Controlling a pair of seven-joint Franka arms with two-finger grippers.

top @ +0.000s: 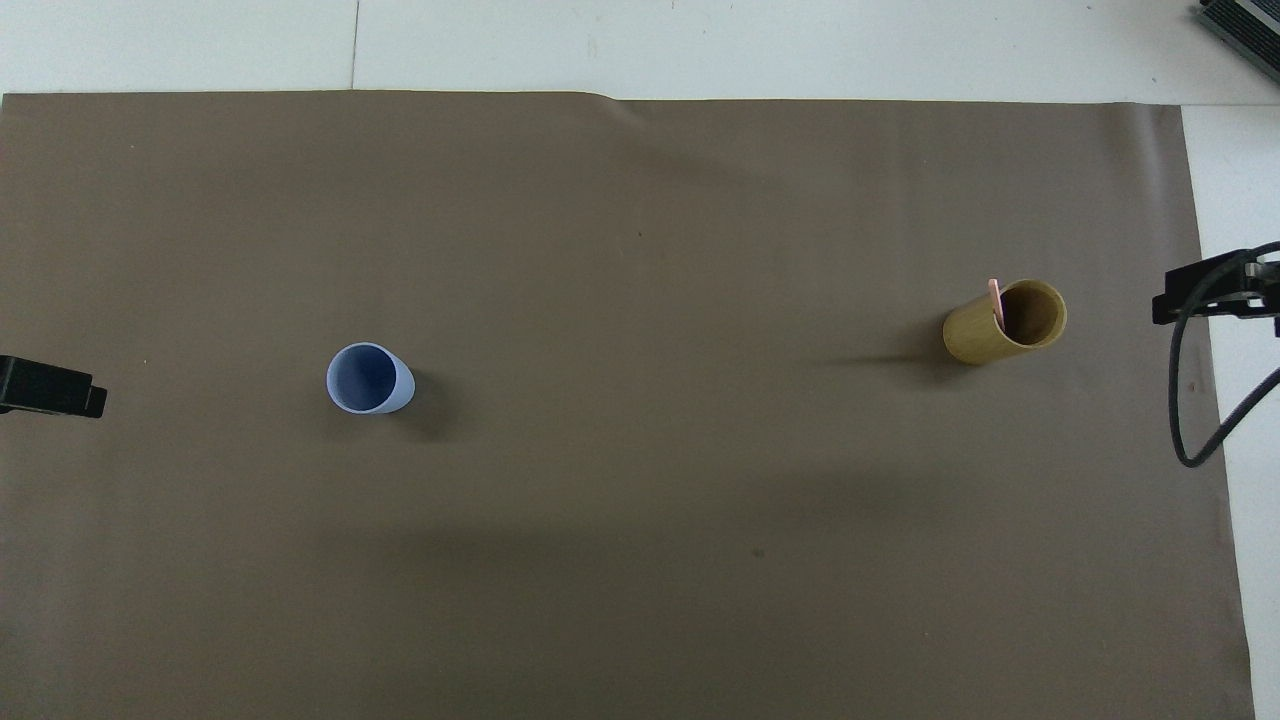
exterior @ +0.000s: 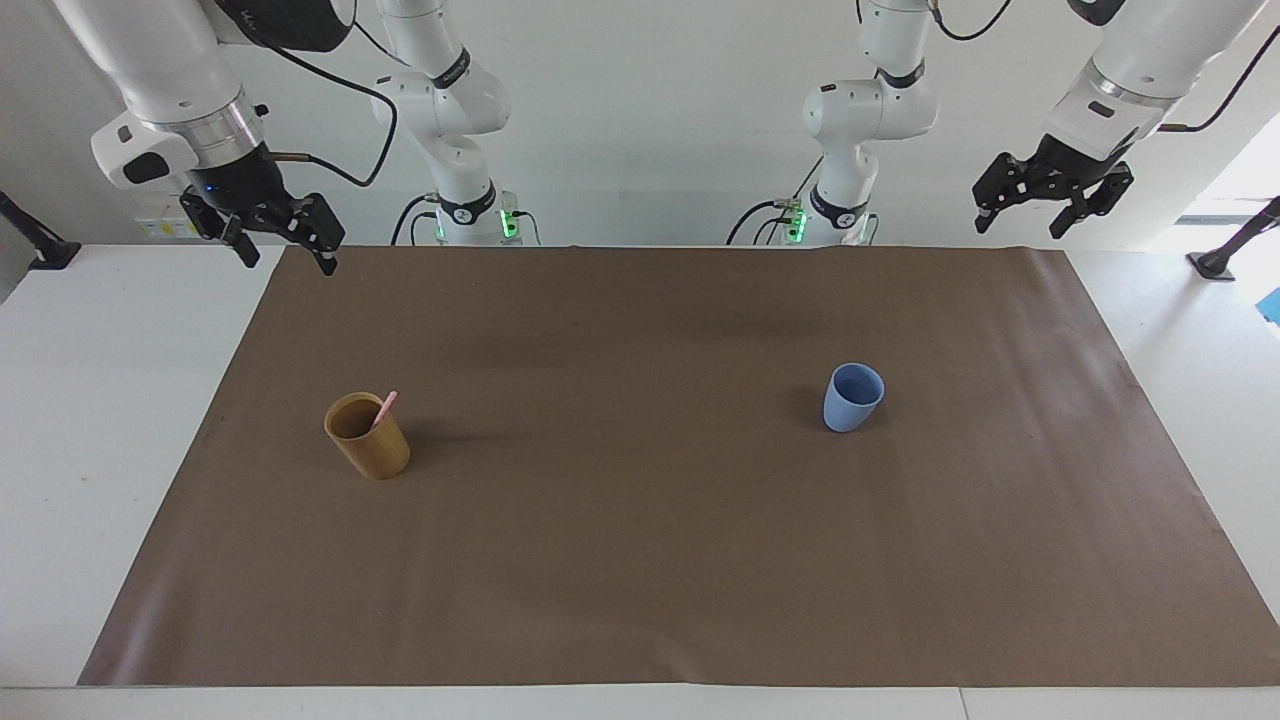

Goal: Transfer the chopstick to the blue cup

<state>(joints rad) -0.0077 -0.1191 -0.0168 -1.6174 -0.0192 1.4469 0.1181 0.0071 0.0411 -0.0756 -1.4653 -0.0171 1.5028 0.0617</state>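
Note:
The pale pink chopstick (exterior: 386, 408) (top: 994, 296) stands tilted inside a tan bamboo-coloured cup (exterior: 372, 447) (top: 985, 337) toward the right arm's end of the table. The blue cup (exterior: 853, 398) (top: 369, 379) stands upright and empty toward the left arm's end. My right gripper (exterior: 287, 258) hangs open and empty in the air by the middle of the mat's short side at its own end. My left gripper (exterior: 1022, 225) is also open and empty, raised by the middle of the mat's other short side. Both arms wait well away from the cups.
A brown mat (exterior: 640, 560) covers most of the white table (exterior: 100, 420). The two cups stand far apart with bare mat between them. A black cable (top: 1195, 420) loops beside the right gripper's tip in the overhead view.

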